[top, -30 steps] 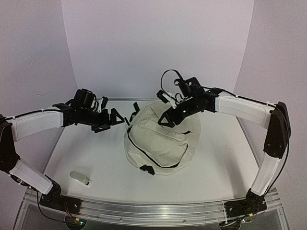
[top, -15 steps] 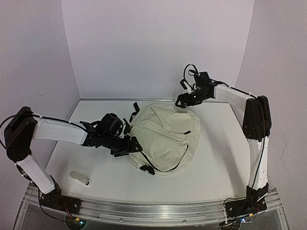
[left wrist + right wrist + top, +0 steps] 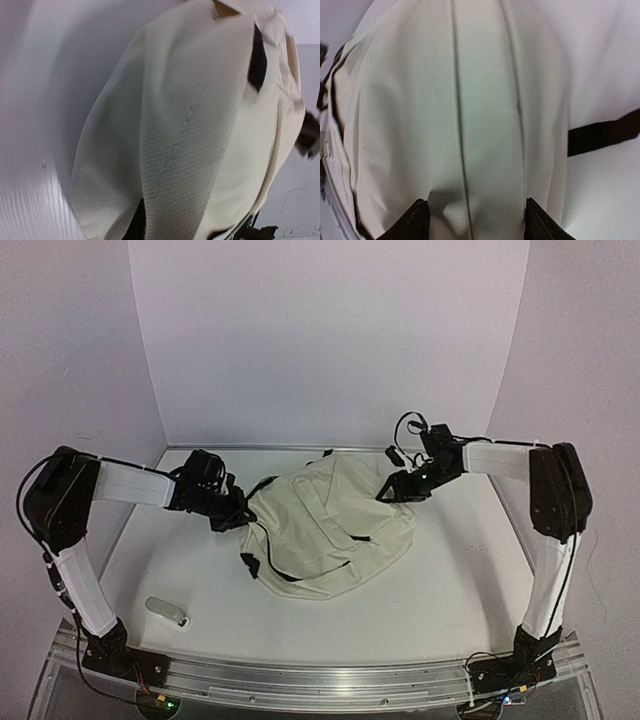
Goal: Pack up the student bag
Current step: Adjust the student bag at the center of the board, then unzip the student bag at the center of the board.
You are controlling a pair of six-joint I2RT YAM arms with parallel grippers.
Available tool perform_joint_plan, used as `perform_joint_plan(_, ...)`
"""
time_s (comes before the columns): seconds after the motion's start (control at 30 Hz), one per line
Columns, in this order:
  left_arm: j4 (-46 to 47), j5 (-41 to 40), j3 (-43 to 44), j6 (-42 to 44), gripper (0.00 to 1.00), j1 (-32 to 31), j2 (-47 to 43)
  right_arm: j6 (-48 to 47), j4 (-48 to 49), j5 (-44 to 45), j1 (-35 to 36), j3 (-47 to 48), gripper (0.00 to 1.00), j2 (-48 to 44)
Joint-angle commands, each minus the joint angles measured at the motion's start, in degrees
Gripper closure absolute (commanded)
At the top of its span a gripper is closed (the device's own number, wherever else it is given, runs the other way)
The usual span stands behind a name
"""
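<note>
Well, from above the bag point(image 3: 330, 525) lies slumped on the table point(image 3: 460, 580), with the left gripper point(image 3: 234, 517) at its left edge and the right gripper point(image 3: 390, 490) at its far-right edge — a repositioning step, I judge. Left wrist: only fabric, so I cannot tell the grip. Right wrist: fingers point(image 3: 415, 222) spread against the bag. Next — turn its opening upward.

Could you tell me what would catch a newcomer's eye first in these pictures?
The cream student bag lies slumped mid-table, the largest thing in view. The left hand is at its left edge, the right hand at its far right side. A small pale object lies alone near the front left.
</note>
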Motion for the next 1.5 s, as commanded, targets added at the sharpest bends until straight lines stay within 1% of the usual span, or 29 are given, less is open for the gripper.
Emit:
perform_joint_plan(0.0,0.02,6.28,20.17,5.77,1.00,3.56,13.25,-0.30,-5.70,-12.70,7.74,-12.23,0.39,-9.97)
perform_joint_plan(0.1,-4.57,10.13,34.54,8.43,0.99,3.68,21.85,-2.54,-6.16,-13.95,15.37,-16.63,0.39,-11.35)
perform_joint_plan(0.13,-4.70,11.33,36.85,8.33,0.95,3.68,23.60,-3.41,-6.85,-14.44,17.67,-16.97,0.39,-11.55)
perform_joint_plan(0.17,-4.14,12.21,38.39,8.16,0.88,3.68,24.34,-4.13,-7.56,-14.85,19.54,-16.97,0.38,-11.89)
perform_joint_plan(0.2,-3.65,12.44,39.49,8.19,0.77,3.68,24.60,-4.71,-8.20,-15.30,20.56,-16.72,0.37,-12.31)
perform_joint_plan(0.23,-4.50,11.78,40.00,8.90,0.68,3.66,24.21,-4.62,-8.65,-15.71,20.74,-16.27,0.36,-12.99)
perform_joint_plan(0.33,-7.69,7.45,38.24,12.59,0.50,3.77,20.23,-5.47,-10.40,-10.93,20.02,-13.03,0.35,-16.72)
perform_joint_plan(0.37,-8.09,5.94,36.73,13.11,0.46,3.76,17.54,-6.23,-10.60,-8.40,19.97,-12.28,0.34,-18.10)
perform_joint_plan(0.43,-8.04,3.45,31.60,13.55,0.41,3.75,12.10,-7.08,-10.55,-2.12,19.97,-10.75,0.34,-20.84)
perform_joint_plan(0.53,-5.45,0.25,20.23,11.05,0.39,3.76,3.37,-6.14,-10.21,4.54,20.41,-6.84,0.35,-21.24)
perform_joint_plan(0.63,-1.27,-0.21,8.84,7.18,0.39,3.73,-4.19,-4.91,-9.42,10.98,22.07,-2.98,0.35,-18.51)
perform_joint_plan(0.77,6.02,1.22,-5.72,0.85,0.40,3.65,-11.68,-2.52,-8.55,15.28,25.44,3.54,0.39,-13.33)
perform_joint_plan(0.87,9.87,1.14,-13.20,-2.43,0.40,2.80,-15.87,-1.83,-8.61,17.33,29.49,8.49,0.42,-9.51)
perform_joint_plan(1.03,12.07,-1.10,-19.92,-5.50,0.41,1.50,-20.32,-0.80,-8.58,20.51,35.91,15.46,0.44,-2.59)
perform_joint_plan(1.2,13.86,-2.05,-23.25,-7.08,0.41,0.80,-20.81,1.78,-7.98,26.34,40.68,20.35,0.46,4.87)
perform_joint_plan(1.23,13.88,-2.28,-23.58,-7.17,0.41,0.73,-20.89,2.48,-7.73,27.25,41.19,21.41,0.48,6.40)
perform_joint_plan(1.47,14.13,-3.02,-24.25,-7.20,0.41,0.60,-21.75,5.37,-5.82,30.41,42.13,26.81,0.49,12.36)
